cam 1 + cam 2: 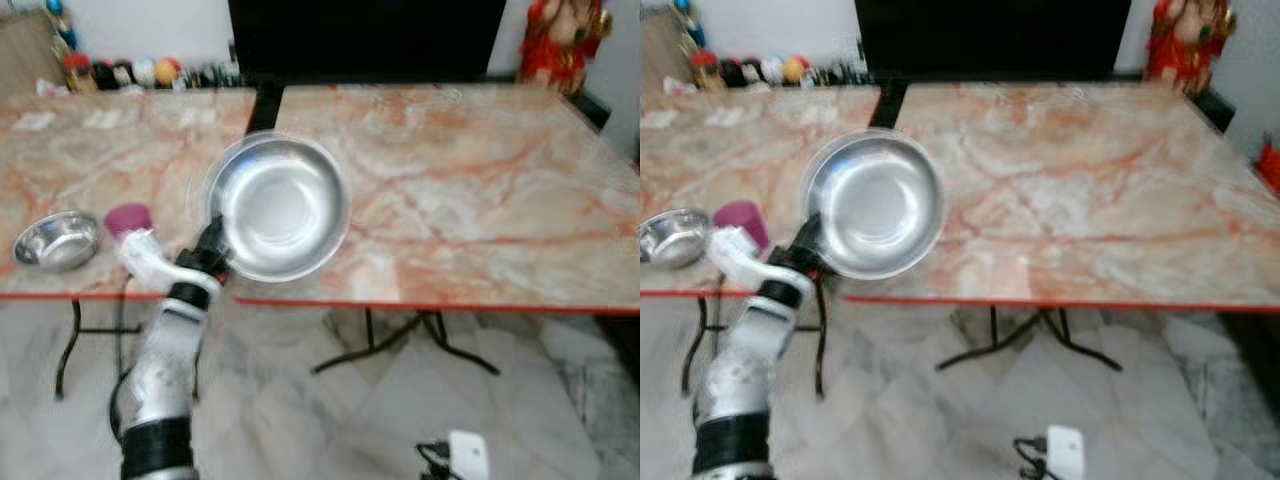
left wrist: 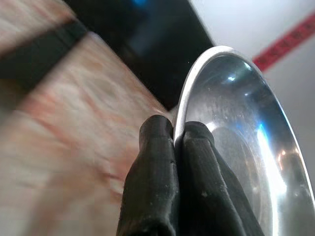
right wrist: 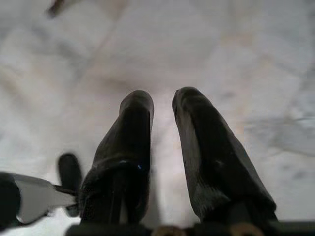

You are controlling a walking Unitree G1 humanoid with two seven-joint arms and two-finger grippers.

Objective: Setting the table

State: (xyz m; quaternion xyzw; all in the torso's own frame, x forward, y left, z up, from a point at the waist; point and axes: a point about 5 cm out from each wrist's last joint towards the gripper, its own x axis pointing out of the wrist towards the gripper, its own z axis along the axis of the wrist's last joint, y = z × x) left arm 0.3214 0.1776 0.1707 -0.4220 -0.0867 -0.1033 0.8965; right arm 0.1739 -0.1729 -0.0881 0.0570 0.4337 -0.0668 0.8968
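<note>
The worry from where I stand is that big steel bowl (image 1: 280, 207), because the left pincer (image 2: 174, 135) has it only by the near rim, a thin pinch on a wide, smooth, slippery edge, with all the bowl's weight hanging out beyond the 2 fingers. A jolt or a quick tilt of the wrist could let it pivot or slide free and clatter onto the desk (image 1: 480, 200) or, worse, past the red front edge to the floor, since the pincer sits right at that edge. In the wrist view the 2 black fingers are squeezed nearly together, with just the rim between them, one pad inside the bowl and one outside. The bowl itself is held out ahead of the pincer, over the desk, and I cannot tell whether its base touches the marble. Off to the pincer's left stand a small steel bowl (image 1: 58, 240) and a purple cup (image 1: 128, 218), close enough that a wide swing might knock them. The right pincer (image 3: 162, 105) hangs idle over the floor, its fingers slightly apart and holding nothing.
</note>
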